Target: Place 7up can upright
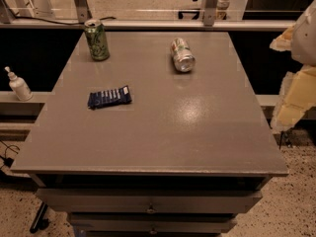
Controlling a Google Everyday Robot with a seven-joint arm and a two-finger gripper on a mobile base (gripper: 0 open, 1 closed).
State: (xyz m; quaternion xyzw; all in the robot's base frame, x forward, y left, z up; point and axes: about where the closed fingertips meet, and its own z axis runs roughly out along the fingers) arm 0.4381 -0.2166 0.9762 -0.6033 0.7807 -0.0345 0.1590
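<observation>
On the grey table (163, 132), toward the far edge and right of the middle: the 7up can (182, 55). Lies on its side, not upright. Points its shiny metal top toward the near edge and slightly toward the right one. Shows silver-white skin with green lettering and a small red mark along the upper flank. Rests on bare tabletop, nearer the far right corner than any other corner, yet short of both edges there.

At the far left corner: a green can (97, 40). Stands upright, rim of its top in view, just inside the far edge and well apart from the 7up can.

In the left half, about midway between far and near edges: a dark blue packet (109, 98). Lies flat, long side roughly parallel to the near edge, apart from both cans.

Beyond the right edge, level with the far half of the table: the gripper (295, 95), a pale cream and white shape partly out of view. Hangs off the tabletop, well apart from the 7up can, touching none of the three items. Open, closed or gripping: cannot tell.

Past the left edge, on a lower ledge: a small white pump bottle (19, 85), upright. Under the near edge: drawers (148, 201) in the table's front.
</observation>
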